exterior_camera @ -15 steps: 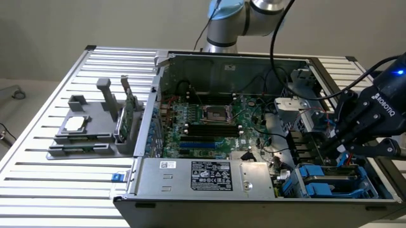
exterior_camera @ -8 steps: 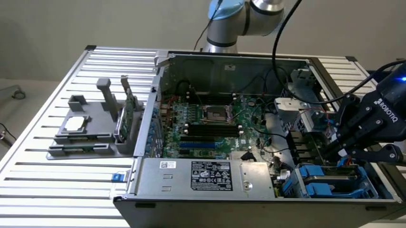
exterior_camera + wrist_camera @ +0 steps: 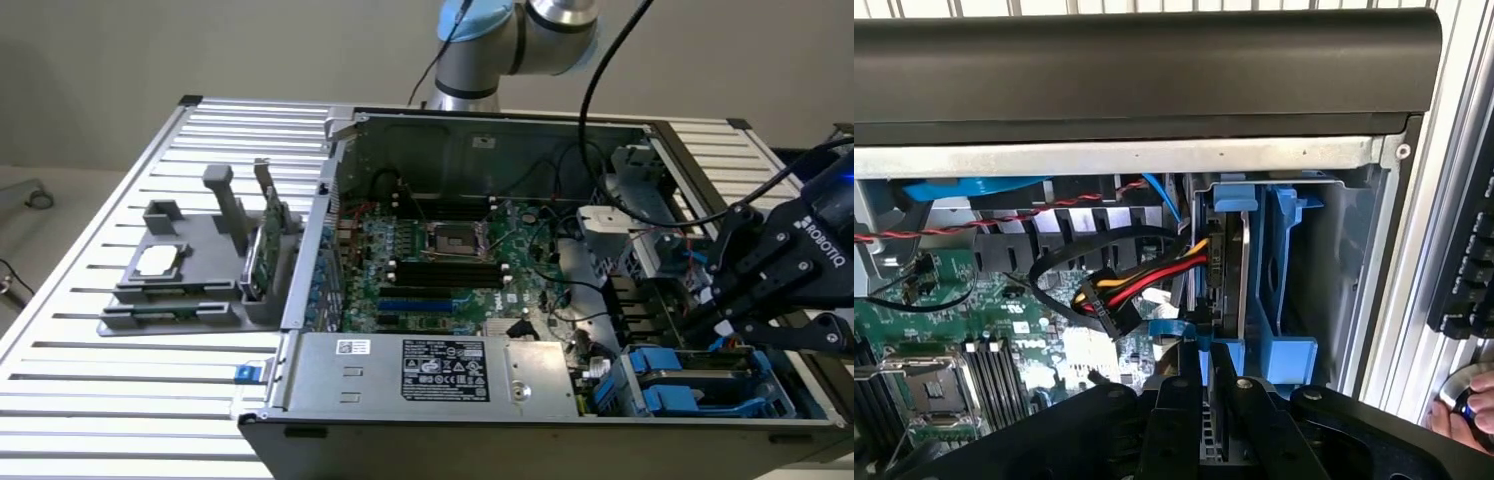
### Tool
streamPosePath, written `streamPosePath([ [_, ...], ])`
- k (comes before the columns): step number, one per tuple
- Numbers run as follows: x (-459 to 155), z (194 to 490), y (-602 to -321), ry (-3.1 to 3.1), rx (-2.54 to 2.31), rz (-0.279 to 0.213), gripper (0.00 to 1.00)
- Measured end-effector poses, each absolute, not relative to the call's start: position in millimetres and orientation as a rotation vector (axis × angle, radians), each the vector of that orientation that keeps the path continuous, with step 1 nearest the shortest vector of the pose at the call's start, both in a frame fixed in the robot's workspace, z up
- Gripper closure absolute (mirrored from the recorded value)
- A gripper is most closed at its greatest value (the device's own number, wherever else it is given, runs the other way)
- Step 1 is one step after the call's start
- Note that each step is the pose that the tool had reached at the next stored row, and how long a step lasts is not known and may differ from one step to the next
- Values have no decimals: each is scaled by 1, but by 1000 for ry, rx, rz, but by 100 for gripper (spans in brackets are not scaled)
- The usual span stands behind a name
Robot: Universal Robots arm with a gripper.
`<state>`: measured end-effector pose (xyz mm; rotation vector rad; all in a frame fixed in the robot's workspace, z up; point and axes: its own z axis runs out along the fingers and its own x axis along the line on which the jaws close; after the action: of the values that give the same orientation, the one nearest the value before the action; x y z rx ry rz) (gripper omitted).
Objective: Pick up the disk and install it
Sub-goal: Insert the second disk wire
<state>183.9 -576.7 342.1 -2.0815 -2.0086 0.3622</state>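
The silver and blue Universal Robots arm [image 3: 514, 40] rises behind the open black and grey metal computer case [image 3: 534, 250] and its dark wrist reaches over the case's corner at the exterior view's right. There the black Robotiq gripper [image 3: 727, 325] tilts down into the blue plastic drive cage [image 3: 701, 385] at the near corner of the case.

In the wrist view the gripper [image 3: 1206, 385] points straight into the cage, its black fingers [image 3: 1176, 400] drawn close together beside the near edge of the disk [image 3: 1226, 270], a flat silver-grey metal drive in a blue plastic carrier. The disk stands on edge inside the cage [image 3: 1284, 300], seen edge-on, its long axis running away from the gripper into the bay towards the case's outer wall. Its flat faces lie parallel to the cage's blue walls.

Just beside the disk, on the motherboard side, a bundle of red, yellow and black power wires [image 3: 1139, 285] bends toward it. The green circuit motherboard [image 3: 441, 260] fills the case floor beyond the cage.
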Motion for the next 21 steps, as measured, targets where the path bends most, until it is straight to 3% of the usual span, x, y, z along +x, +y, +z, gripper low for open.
streamPosePath([
  [21,206,330,-584,-1943,-2008,456,84],
])
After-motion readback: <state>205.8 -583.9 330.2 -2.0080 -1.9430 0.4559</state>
